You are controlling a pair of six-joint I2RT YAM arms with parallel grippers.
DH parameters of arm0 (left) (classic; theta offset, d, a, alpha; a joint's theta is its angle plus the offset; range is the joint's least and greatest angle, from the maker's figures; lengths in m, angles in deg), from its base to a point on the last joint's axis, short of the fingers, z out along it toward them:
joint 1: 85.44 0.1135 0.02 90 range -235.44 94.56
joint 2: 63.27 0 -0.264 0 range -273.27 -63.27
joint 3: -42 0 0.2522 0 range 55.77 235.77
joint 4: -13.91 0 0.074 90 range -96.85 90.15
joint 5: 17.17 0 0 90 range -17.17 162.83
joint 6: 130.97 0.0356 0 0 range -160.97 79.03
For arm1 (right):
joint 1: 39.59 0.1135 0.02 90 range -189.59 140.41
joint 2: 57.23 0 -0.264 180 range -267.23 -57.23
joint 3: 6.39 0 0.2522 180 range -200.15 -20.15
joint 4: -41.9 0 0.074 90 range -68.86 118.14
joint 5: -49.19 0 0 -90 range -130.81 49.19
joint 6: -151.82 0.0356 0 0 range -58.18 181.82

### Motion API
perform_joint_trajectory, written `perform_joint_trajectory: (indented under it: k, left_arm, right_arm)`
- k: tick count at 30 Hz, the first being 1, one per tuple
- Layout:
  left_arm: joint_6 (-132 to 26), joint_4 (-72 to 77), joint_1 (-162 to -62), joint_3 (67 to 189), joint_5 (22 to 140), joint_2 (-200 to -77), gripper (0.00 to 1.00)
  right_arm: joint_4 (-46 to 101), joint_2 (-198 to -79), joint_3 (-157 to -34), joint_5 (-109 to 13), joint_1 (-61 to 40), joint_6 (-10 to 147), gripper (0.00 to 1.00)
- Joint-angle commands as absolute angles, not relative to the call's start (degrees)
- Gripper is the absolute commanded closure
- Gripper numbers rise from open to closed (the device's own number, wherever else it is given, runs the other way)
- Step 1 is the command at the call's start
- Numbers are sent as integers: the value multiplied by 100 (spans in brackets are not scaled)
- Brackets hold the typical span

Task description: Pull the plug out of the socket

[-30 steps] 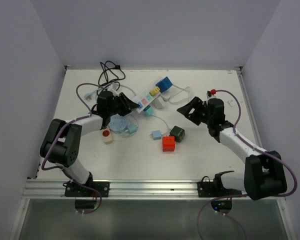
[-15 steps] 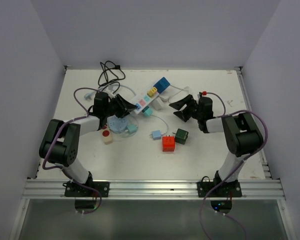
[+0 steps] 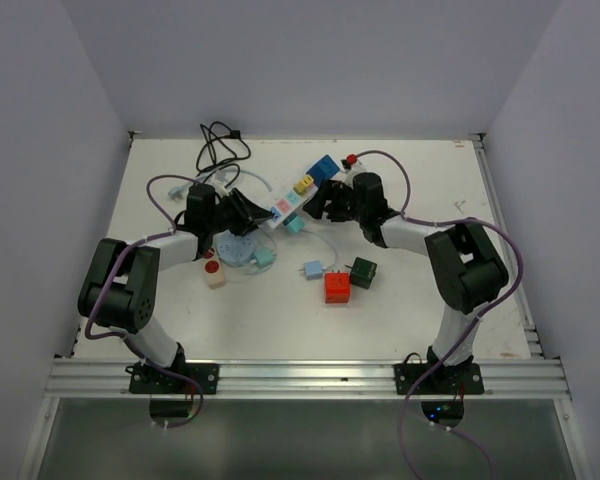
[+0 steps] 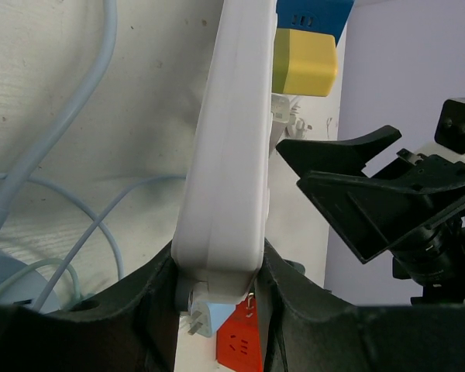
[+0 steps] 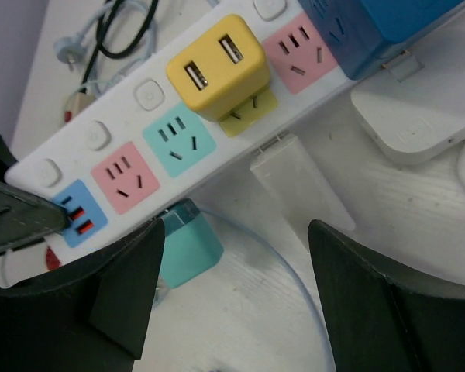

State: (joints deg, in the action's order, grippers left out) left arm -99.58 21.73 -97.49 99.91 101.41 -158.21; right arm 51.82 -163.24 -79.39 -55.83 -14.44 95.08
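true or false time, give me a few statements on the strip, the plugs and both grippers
1. The left gripper is clamped on one end of the strip. True.
2. The yellow plug is already out of the strip. False: it sits in its socket.
3. The right gripper is open beside the strip. True.
4. The right gripper holds the blue plug. False: its fingers are apart and hold nothing; the blue plug sits on the strip.
5. The red cube is plugged into the strip. False: it lies loose on the table, apart from the strip.
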Motion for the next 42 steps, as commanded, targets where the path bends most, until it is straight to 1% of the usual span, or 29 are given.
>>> perform_joint_trajectory:
  k: [1, 5, 8, 13, 17, 19, 25, 28, 31, 32, 34, 35, 38, 42]
  left_arm:
    - [-9819, 1922, -9669, 10129, 10166, -15644, 100]
    - [-9757, 1878, -9669, 10156, 10192, -15626, 100]
    - [-9696, 1843, -9669, 10164, 10192, -15600, 100]
    - [-9687, 1834, -9669, 10182, 10245, -15600, 100]
    - [-9608, 1790, -9669, 10208, 10192, -15573, 100]
    - [-9608, 1808, -9669, 10217, 10227, -15582, 100]
    - [-9652, 1904, -9669, 10173, 10298, -15661, 100]
    - [-9678, 1957, -9669, 10156, 10341, -15705, 100]
    - [-9722, 2018, -9669, 10138, 10377, -15723, 100]
    - [-9731, 2036, -9669, 10138, 10377, -15723, 100]
    - [-9722, 2045, -9669, 10147, 10325, -15723, 100]
    - [-9774, 2080, -9669, 10138, 10324, -15740, 100]
    - [-10055, 2281, -9660, 10208, 10403, -15871, 100]
    - [-10197, 2326, -9598, 10463, 10412, -16021, 100]
  right_arm:
    - [4713, -16155, -8009, -4996, -1454, 8337, 22]
    - [4598, -16147, -7992, -4741, -1437, 7836, 25]
    - [4791, -16129, -7886, -4749, -1437, 7677, 28]
    - [4897, -16436, -8096, -5021, -1428, 7597, 30]
    - [5064, -16752, -8316, -5363, -1428, 7606, 36]
    - [5047, -16954, -8491, -5469, -1437, 7606, 37]
    - [5283, -17192, -8721, -5575, -1428, 7492, 39]
    - [5354, -17201, -8747, -5566, -1428, 7492, 46]
    - [5354, -17236, -8782, -5619, -1428, 7492, 59]
    - [5345, -17245, -8791, -5636, -1428, 7475, 67]
    - [5275, -17228, -8748, -5733, -1410, 7431, 77]
    - [5223, -17149, -8643, -5785, -1402, 7352, 86]
    - [4960, -16938, -8484, -5698, -1375, 7019, 100]
    - [4591, -16455, -8150, -5505, -1349, 6693, 100]
